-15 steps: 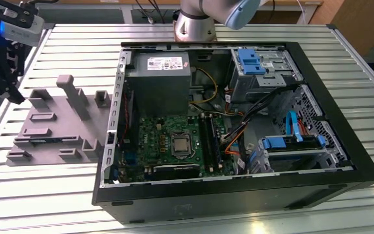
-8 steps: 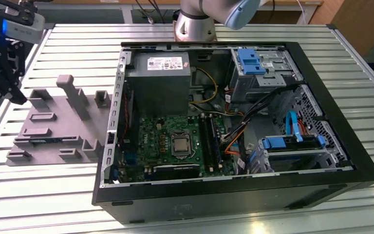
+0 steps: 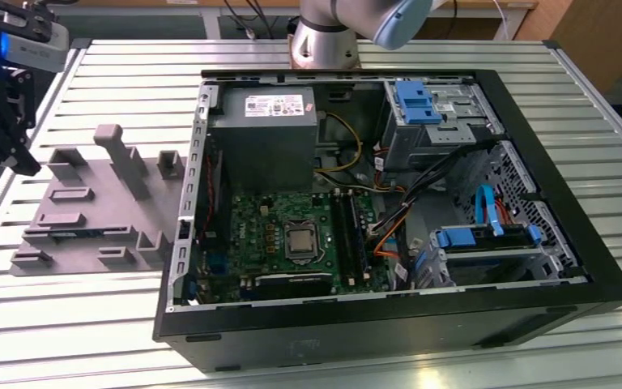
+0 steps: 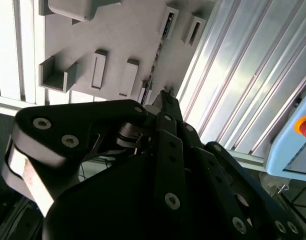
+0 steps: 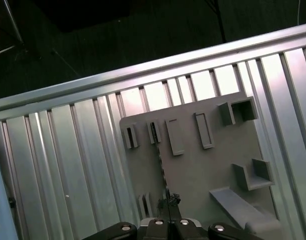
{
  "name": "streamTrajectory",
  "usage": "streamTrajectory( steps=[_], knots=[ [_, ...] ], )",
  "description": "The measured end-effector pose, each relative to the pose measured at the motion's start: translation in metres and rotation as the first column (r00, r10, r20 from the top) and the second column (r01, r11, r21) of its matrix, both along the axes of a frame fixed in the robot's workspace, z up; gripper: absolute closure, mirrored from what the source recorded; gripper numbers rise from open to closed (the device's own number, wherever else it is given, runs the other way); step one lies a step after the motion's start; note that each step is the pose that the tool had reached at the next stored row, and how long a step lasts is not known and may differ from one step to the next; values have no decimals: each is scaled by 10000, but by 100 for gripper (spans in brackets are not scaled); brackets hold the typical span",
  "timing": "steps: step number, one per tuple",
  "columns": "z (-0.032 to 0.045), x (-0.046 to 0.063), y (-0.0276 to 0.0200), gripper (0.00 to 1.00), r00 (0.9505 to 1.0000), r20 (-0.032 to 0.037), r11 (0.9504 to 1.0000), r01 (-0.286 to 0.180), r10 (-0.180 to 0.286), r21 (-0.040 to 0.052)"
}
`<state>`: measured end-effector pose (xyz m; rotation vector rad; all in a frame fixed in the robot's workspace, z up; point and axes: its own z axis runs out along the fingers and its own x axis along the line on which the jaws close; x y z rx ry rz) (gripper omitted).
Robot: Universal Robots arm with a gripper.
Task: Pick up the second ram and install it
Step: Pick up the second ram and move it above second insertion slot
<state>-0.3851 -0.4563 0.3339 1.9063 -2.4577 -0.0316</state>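
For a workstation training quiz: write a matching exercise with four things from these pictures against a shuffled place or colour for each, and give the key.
Things:
1. tray
2. circuit board
3. power supply
4. pincer

Descriptions:
A. green, on the floor of the open case
B. grey with upright pegs, on the slatted table beside the case
C. black, over the table at the exterior view's left
D. metal box with a white label, inside the case

Pairs: 1-B; 2-A; 3-D; 4-C

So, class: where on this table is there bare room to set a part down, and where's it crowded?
Bare slats run between the grey tray and the near edge, and behind the tray. Inside the computer case, cables and drive bays crowd the space.
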Motion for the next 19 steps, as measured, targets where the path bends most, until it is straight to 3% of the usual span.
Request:
streamTrajectory(
  steps=[14, 19],
  knots=[
    [-9, -19, -3, 89, 10000, 11, 10000, -15, 15, 12],
    [-22, -43, -23, 89, 9996, 16, 9996, -269, 269, 16]
  ],
)
